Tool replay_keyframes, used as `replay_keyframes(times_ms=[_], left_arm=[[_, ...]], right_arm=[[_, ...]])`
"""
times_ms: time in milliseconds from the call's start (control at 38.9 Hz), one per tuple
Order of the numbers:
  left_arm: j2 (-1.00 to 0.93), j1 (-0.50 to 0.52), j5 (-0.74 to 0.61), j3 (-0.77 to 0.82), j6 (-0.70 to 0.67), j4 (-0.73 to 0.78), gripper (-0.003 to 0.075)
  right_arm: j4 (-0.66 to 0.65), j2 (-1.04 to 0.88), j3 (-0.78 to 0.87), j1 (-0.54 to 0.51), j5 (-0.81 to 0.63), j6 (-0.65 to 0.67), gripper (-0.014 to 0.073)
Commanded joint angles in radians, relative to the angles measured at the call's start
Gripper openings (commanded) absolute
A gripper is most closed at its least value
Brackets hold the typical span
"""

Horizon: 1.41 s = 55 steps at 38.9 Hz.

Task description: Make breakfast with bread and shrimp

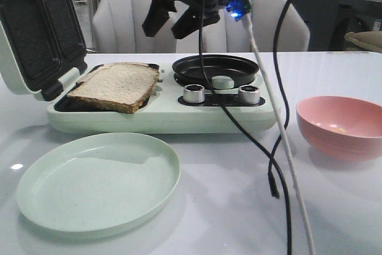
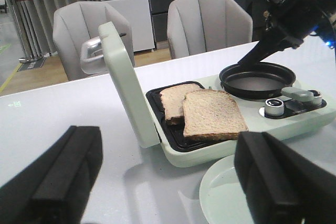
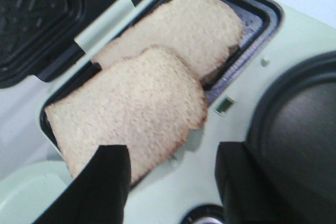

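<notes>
Two bread slices lie overlapping in the open sandwich maker's left tray. The near slice rests partly on the far slice. The shrimp shows only as a small pale orange spot at the bottom of the pink bowl. My right gripper is open and empty, hovering above the maker between the bread and the black pan. My left gripper is open and empty, high over the table to the left of the maker.
The maker's lid stands open at the left. Two silver knobs sit in front of the pan. A pale green plate lies in front of the maker. Cables hang from the right arm across the table. Chairs stand behind.
</notes>
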Motion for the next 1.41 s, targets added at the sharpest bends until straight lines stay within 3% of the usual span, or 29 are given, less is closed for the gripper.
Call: replay_keyframes(times_ms=[0,128,282,591,924,1386], left_arm=[[0.012,-0.008,-0.084,-0.026,-0.012,-0.007,0.0563],[0.012,-0.008,-0.084,-0.026,-0.012,-0.007,0.0563],[0.012,-0.008,-0.084,-0.026,-0.012,-0.007,0.0563],[0.012,-0.008,-0.084,-0.026,-0.012,-0.007,0.0563],[0.012,-0.008,-0.084,-0.026,-0.012,-0.007,0.0563],[0.012,-0.008,-0.084,-0.026,-0.012,-0.007,0.0563]], right_arm=[[-0.214,-0.124,-0.033,-0.012,0.043,0.145,0.047],[-0.451,-0.212,-0.027,-0.019,0.149,0.291,0.0458],[-0.625,-0.337,0.05,-0.049,0.138,0.419,0.0398],[-0.63,-0.613,0.35,-0.133,0.005,0.455,0.0395],[-0.588,-0.962,0.768,-0.135,-0.243,0.511,0.0395],[-0.544,-1.481,1.215,-0.135,-0.4,0.513,0.0395]])
